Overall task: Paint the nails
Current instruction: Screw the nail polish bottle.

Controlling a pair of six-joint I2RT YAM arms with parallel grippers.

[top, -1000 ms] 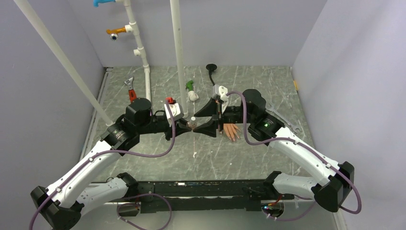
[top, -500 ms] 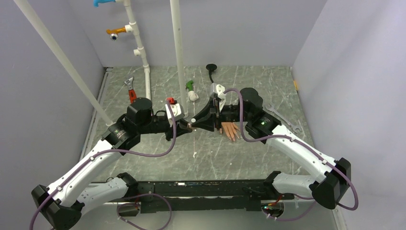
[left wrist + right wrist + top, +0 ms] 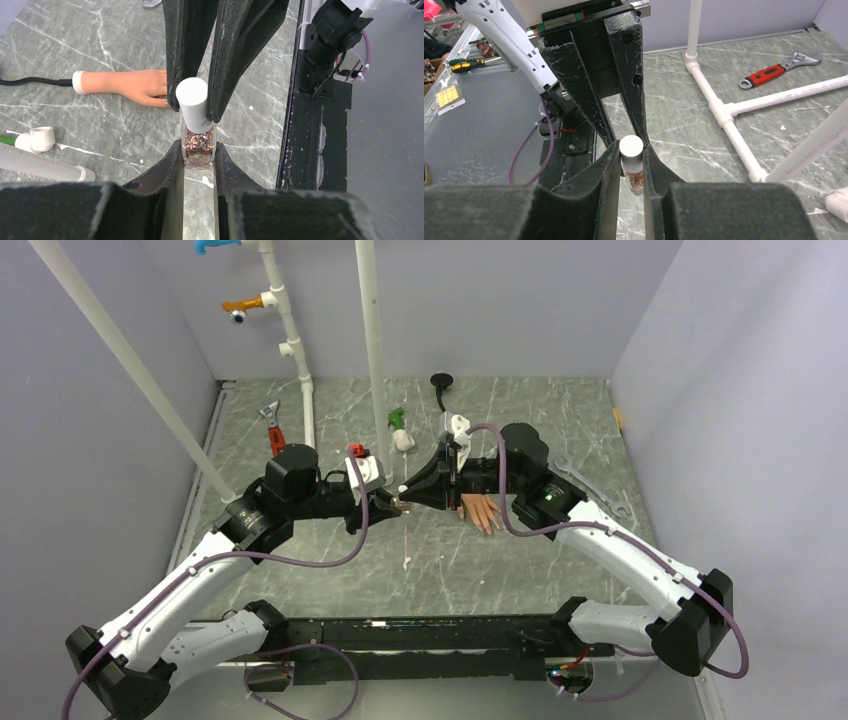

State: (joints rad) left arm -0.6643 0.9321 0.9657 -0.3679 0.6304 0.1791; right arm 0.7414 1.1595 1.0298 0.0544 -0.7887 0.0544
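Observation:
A small clear polish bottle (image 3: 198,148) full of coppery glitter is held up between the two arms over the middle of the table. My left gripper (image 3: 198,150) is shut on its glass body. My right gripper (image 3: 630,147) meets it from the other side and is shut on the white cap (image 3: 631,146). The peach mannequin hand (image 3: 483,511) lies flat on the table just right of the bottle, its black stem (image 3: 30,81) trailing away. The nails (image 3: 491,528) are at its fingertips; in the left wrist view the right gripper's fingers (image 3: 185,50) hide most of them.
A white PVC pipe frame (image 3: 372,340) stands behind the grippers. A red-handled wrench (image 3: 272,428), a green-and-white piece (image 3: 400,430) and a black suction cup (image 3: 441,383) lie at the back. A silver wrench (image 3: 592,487) lies right. A black rail (image 3: 430,625) runs along the near edge.
The right gripper's jaws, wide open around the bottle a second ago, have closed onto the white cap. The left gripper kept its hold on the bottle.

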